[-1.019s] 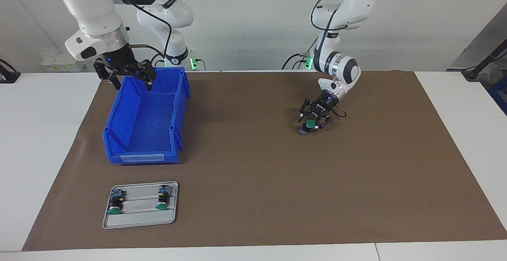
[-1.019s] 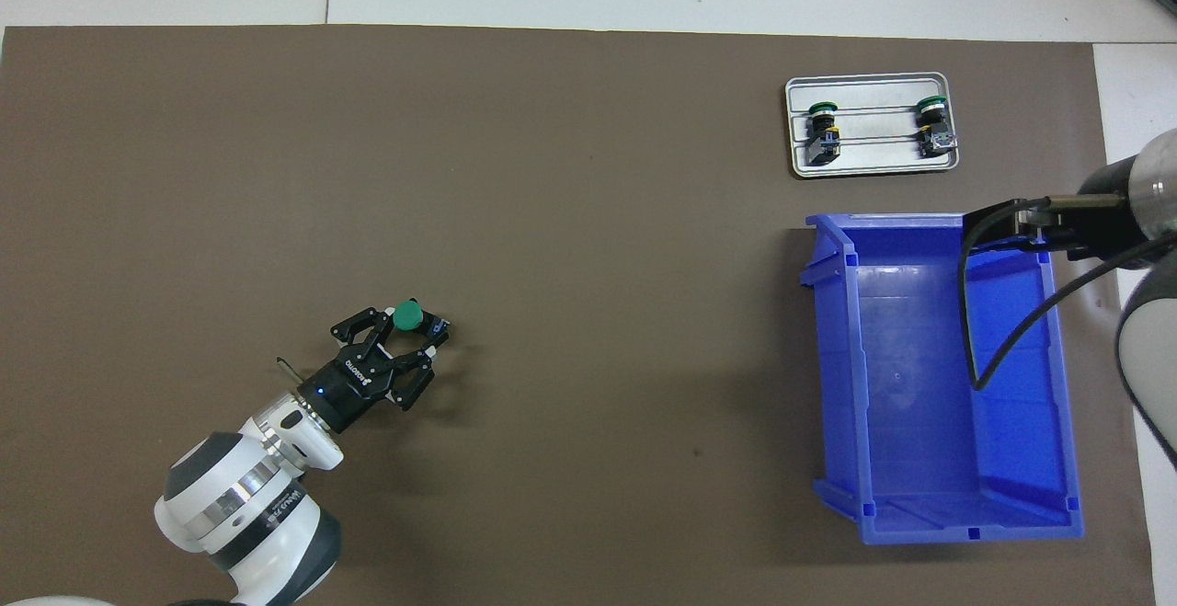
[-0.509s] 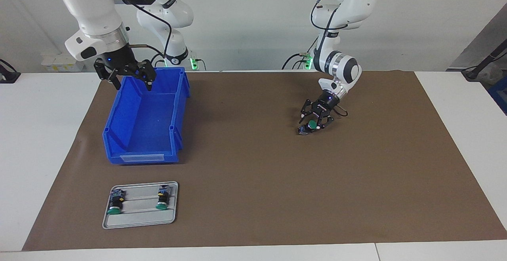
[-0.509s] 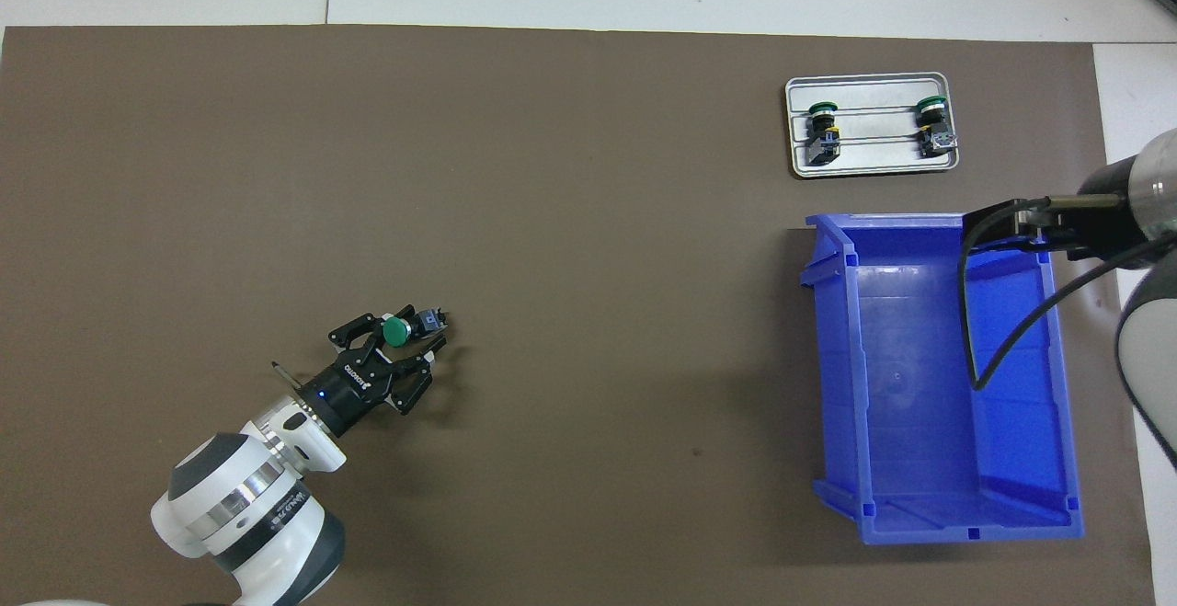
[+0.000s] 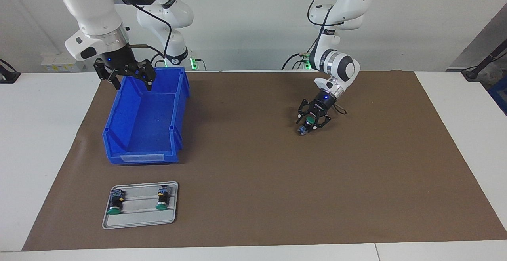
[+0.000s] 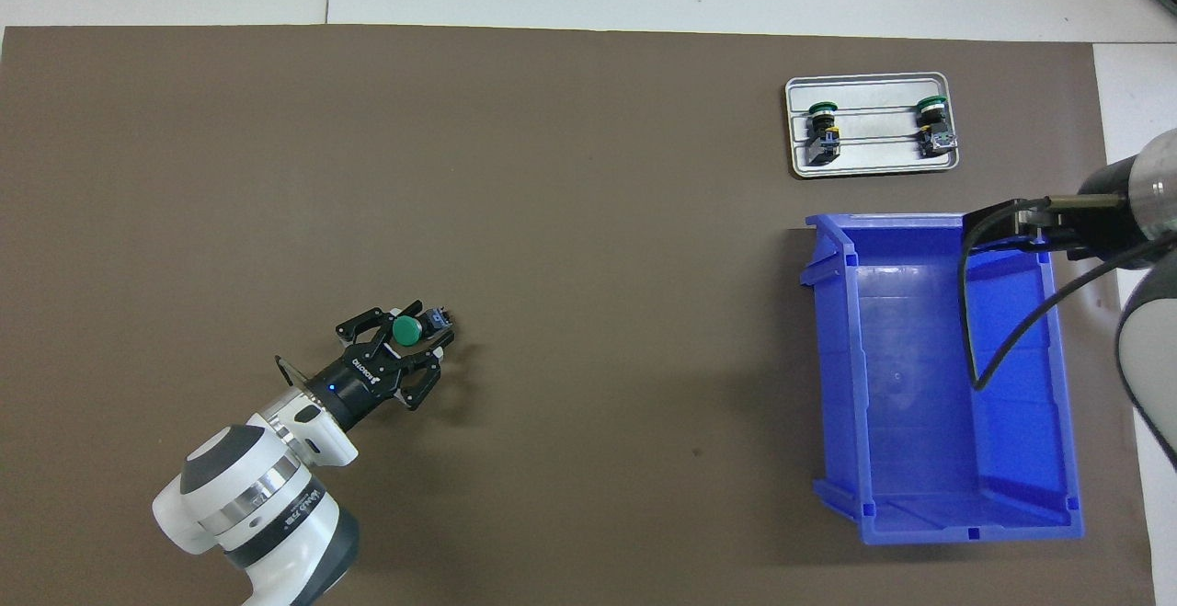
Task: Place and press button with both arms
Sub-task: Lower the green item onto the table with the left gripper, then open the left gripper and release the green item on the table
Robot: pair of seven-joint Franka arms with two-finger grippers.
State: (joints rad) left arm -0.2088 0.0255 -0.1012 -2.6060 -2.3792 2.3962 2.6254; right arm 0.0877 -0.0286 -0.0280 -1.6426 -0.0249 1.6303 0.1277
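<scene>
The left tool (image 5: 311,123), clamped on the button (image 5: 309,125), holds it low over the mat (image 5: 253,197) toward the left arm's end of the bench. The right tool (image 5: 130,79) waits over the blue bin (image 5: 119,150), fingers apart.

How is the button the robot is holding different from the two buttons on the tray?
The held button sits gripped in the left gripper over the brown mat, toward the left arm's end; the tray buttons lie loose on the grey tray, toward the right arm's end. The held one is tilted, base down at the mat; the tray pair lie flat on their sides. All three have green caps and black bodies.
</scene>
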